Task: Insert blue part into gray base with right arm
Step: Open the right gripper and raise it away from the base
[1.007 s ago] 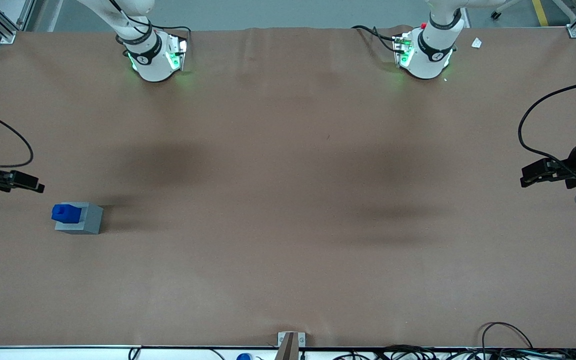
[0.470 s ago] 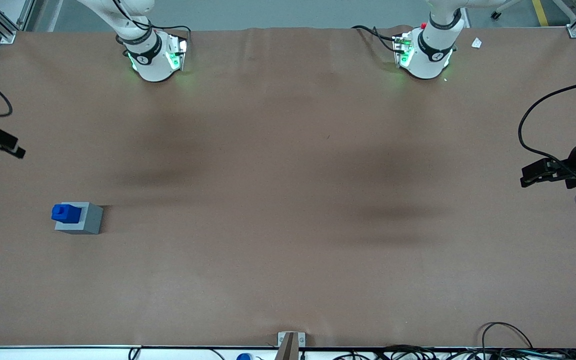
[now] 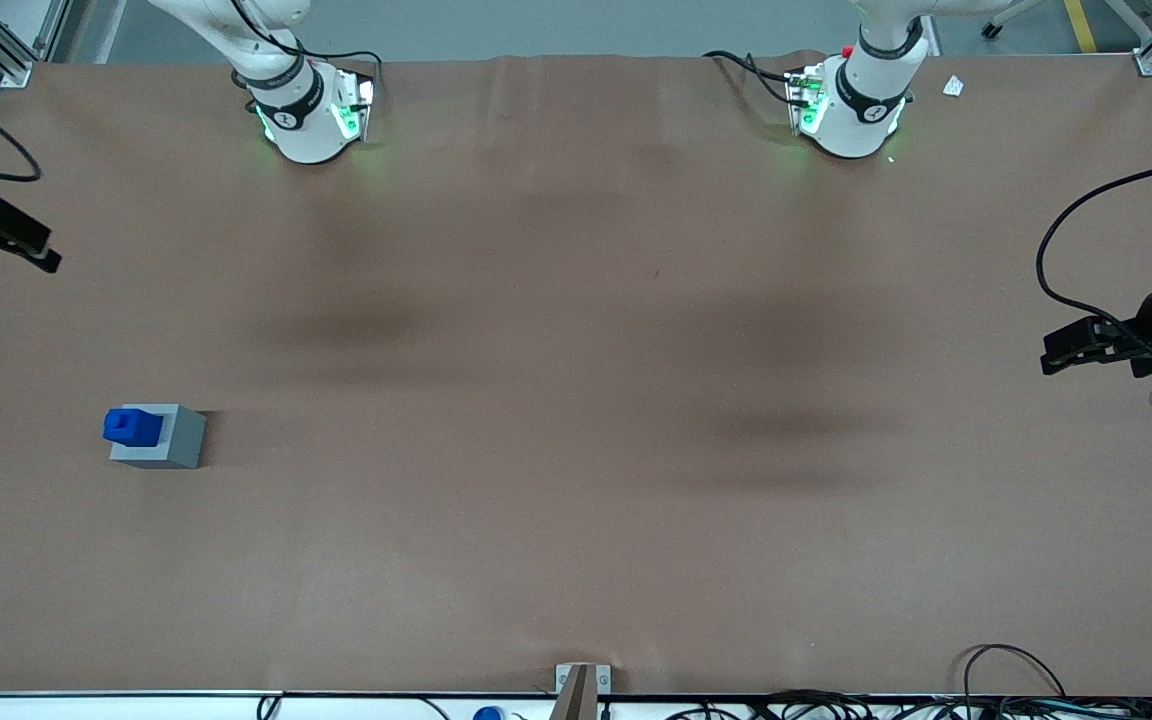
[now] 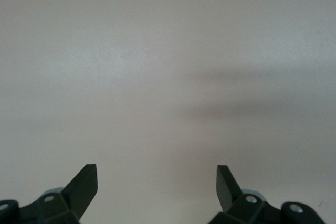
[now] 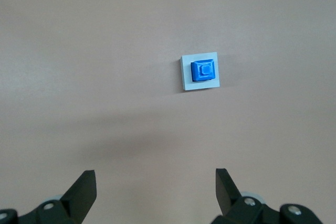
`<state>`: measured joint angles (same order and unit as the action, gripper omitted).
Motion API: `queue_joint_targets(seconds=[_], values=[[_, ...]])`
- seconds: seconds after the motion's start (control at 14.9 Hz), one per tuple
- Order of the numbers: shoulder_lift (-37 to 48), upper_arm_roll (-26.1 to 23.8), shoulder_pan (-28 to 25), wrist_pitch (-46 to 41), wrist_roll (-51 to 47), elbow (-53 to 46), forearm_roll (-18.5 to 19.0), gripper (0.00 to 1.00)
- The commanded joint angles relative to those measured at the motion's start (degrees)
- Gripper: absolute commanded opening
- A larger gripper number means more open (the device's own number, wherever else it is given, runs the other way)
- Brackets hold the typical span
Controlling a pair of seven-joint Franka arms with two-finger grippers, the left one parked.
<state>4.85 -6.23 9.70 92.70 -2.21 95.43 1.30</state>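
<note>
Nearest the front camera, toward the working arm's end of the bench (image 3: 576, 520), the gray base (image 3: 174, 440) stands with the blue part (image 3: 131, 426) set in its top. From the wrist camera looking straight down, the blue part (image 5: 203, 70) sits squarely within the outline of the gray base (image 5: 185, 74), upright, its raised step showing. The base holds that one piece and nothing else.

Farther from the camera, the pincer (image 3: 6, 235) hangs at the edge of the bench, well apart from the block. Over the last second it has climbed further from already high above the bench, while the blue part has not shifted at all. Its fingers (image 5: 84, 190) stand wide apart with nothing between them. I judge the insertion done and the arm retreating.
</note>
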Motion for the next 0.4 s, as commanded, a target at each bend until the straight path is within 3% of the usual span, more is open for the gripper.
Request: queue_joint_targets(seconds=[0.0, 0.34], values=[[-0.5, 0.1, -0.8, -1.1, -1.6, -1.2, 1.3, 1.0], [-0.8, 0.3, -0.7, -1.3, -0.8, -3.6, 1.4, 1.0]])
